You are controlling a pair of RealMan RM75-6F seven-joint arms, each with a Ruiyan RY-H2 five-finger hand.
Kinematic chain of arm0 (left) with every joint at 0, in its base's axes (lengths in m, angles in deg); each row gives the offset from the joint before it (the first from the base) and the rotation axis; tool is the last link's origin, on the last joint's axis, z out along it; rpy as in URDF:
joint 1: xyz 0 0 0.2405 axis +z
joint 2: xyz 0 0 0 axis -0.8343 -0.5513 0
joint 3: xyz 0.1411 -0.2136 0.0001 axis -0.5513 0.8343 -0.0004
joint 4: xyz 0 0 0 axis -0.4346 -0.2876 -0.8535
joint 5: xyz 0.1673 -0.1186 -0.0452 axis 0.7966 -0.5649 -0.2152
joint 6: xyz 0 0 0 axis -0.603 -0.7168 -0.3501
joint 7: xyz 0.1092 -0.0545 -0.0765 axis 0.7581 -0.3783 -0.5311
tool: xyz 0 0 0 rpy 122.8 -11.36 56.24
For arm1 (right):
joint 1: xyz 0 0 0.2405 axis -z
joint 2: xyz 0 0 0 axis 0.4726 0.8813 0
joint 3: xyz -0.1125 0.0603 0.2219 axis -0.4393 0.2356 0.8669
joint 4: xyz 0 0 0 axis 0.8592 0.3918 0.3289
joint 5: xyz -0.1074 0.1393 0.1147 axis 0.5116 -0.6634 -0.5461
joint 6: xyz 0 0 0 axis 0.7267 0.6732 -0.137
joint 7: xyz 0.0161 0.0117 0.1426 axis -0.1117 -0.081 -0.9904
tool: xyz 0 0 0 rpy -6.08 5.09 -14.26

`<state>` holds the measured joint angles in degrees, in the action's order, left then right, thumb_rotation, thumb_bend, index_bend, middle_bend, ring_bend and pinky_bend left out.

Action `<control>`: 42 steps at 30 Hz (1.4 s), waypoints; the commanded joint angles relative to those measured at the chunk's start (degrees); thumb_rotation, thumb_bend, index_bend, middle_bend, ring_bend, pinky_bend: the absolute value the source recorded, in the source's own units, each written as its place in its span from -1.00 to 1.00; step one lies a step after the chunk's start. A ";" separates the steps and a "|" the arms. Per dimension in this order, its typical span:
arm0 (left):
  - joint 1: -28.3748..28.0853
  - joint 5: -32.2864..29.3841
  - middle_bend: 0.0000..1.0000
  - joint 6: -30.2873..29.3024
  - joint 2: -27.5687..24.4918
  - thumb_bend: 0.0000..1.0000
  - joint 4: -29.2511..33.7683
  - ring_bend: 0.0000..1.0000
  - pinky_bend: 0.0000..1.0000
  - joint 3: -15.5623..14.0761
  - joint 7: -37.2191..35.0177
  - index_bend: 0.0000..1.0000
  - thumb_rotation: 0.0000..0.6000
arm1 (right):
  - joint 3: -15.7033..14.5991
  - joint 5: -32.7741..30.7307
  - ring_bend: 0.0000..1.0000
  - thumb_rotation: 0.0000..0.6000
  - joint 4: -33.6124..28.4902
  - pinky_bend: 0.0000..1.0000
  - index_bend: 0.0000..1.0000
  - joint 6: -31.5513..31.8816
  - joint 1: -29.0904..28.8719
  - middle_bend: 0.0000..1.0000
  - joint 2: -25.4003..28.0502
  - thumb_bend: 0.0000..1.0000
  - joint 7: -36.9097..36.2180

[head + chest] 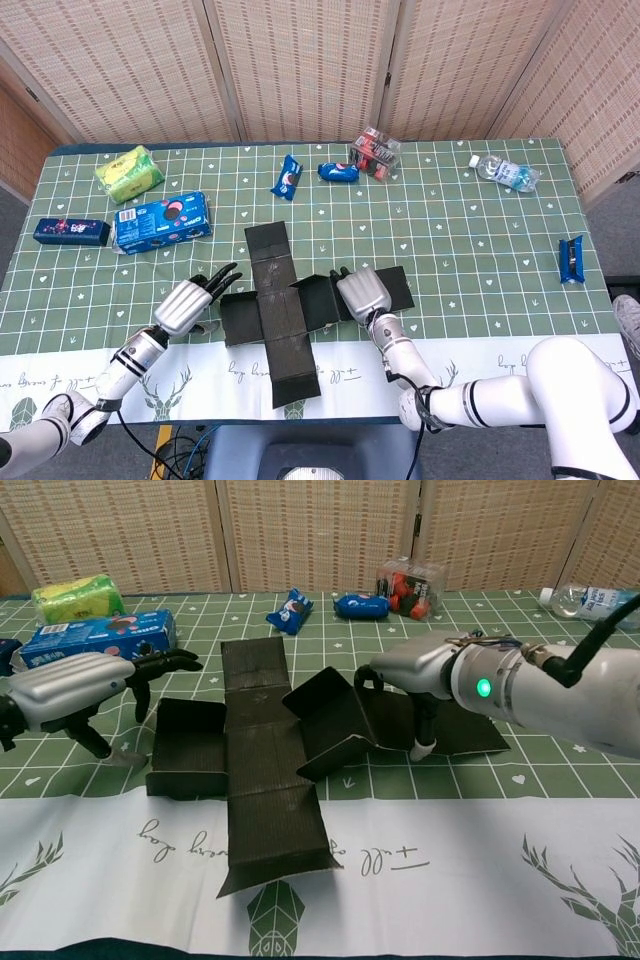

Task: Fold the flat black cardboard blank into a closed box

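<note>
Nearest the table's front edge, on the white runner (480, 870): long flap of the black cardboard blank (265, 780), lying cross-shaped and mostly flat. Just left of it, left hand (75, 685), holding nothing, fingers spread toward the left flap. On the right flap, right hand (420, 670), fingers pressing down, raised panel beside. Farther back: blue cookie box (160, 222), water bottle (505, 172).
</note>
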<state>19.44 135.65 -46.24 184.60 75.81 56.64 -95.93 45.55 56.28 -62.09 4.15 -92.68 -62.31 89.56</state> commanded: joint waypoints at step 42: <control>-5.26 -4.94 -1.00 10.93 -0.41 -0.65 8.57 -0.06 -0.19 1.20 -36.88 -1.00 1.00 | -3.25 38.69 0.27 1.00 5.90 0.37 -0.39 -15.07 -1.87 -0.29 7.48 -0.14 -12.33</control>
<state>14.51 130.37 -35.74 184.31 84.15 58.26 -131.09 42.37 92.95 -57.12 -9.98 -94.24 -55.15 78.83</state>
